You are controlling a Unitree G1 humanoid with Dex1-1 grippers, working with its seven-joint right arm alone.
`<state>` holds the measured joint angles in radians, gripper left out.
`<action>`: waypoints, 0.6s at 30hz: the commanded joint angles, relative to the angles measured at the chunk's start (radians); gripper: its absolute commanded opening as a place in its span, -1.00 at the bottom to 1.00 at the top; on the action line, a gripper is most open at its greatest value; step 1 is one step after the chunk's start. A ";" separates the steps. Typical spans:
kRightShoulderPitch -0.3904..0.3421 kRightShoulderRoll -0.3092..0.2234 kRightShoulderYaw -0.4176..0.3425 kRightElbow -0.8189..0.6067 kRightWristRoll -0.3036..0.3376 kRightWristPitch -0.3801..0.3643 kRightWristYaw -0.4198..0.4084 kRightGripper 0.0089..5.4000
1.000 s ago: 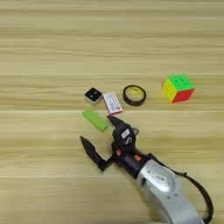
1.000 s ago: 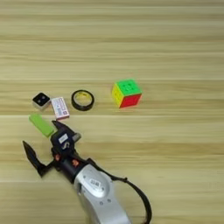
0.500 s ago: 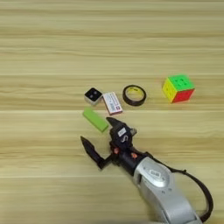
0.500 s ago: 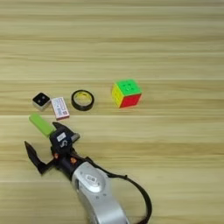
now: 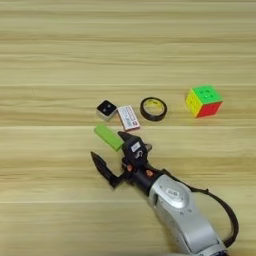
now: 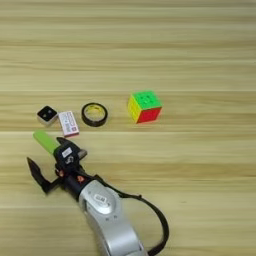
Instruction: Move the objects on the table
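Lying flat on the table (image 5: 60,60), bright-green bar (image 5: 108,136), right gripper (image 5: 112,152) fingers spread wide beside it

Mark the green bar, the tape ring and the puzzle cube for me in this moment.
green bar (image 5: 108,136), left eye view, middle of its flat top face.
tape ring (image 5: 153,114), left eye view, on the black band's near side.
puzzle cube (image 6: 145,99), right eye view, on its green top face.

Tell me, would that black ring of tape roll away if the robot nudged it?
Probably not. The black ring of tape lies flat on the table, so a nudge would likely slide it, not roll it. It looks thin and hollow, so probably light. Stood on edge, it might well roll.
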<state>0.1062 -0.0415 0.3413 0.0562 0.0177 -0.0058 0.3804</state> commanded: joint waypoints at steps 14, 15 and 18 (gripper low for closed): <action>-0.026 0.013 -0.002 -0.006 0.001 0.011 -0.006 0.02; -0.026 0.013 -0.001 -0.005 0.001 0.011 -0.006 -0.03; -0.026 0.014 0.001 -0.003 0.000 0.009 -0.005 -0.17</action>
<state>0.1028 -0.0383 0.3418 0.0590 0.0178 0.0042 0.3820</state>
